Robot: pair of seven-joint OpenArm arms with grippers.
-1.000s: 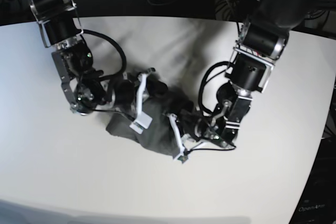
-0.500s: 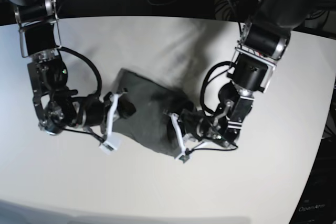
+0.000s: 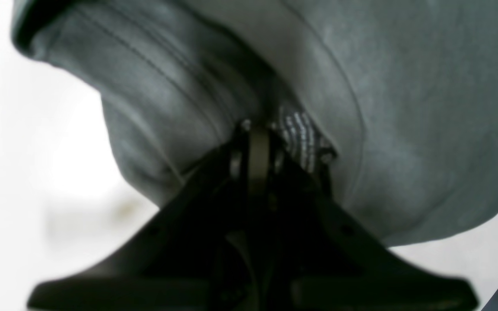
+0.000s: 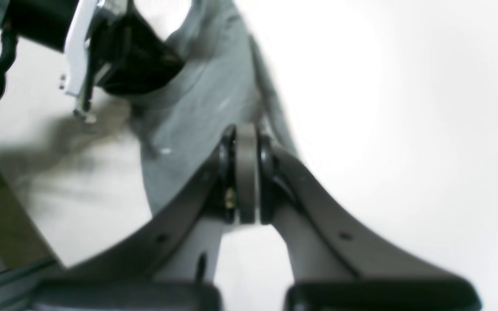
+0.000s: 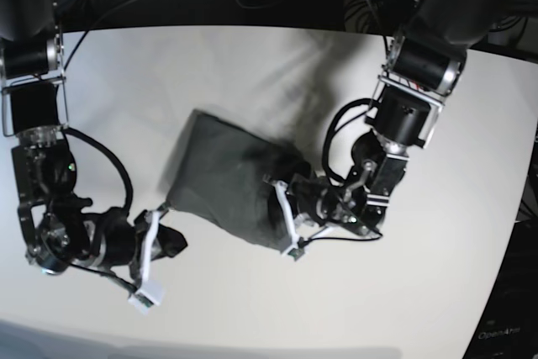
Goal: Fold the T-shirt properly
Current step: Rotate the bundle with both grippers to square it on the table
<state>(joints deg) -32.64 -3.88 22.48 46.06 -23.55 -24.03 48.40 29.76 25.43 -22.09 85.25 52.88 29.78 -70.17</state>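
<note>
The T-shirt (image 5: 231, 181) is lying bunched in the middle of the white tabletop (image 5: 437, 292), stretched between the two arms. The left gripper (image 5: 284, 223) is clamping its jaws tight on the cloth's edge toward the right side of the table, where a pale striped label (image 3: 298, 138) is showing. The right gripper (image 5: 168, 237), jaws pressed together, is empty above the table, nearer the front left corner.

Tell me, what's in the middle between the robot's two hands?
The T-shirt lies stretched between them in the base view. The right gripper is empty, and the left gripper pinches one end.
</note>
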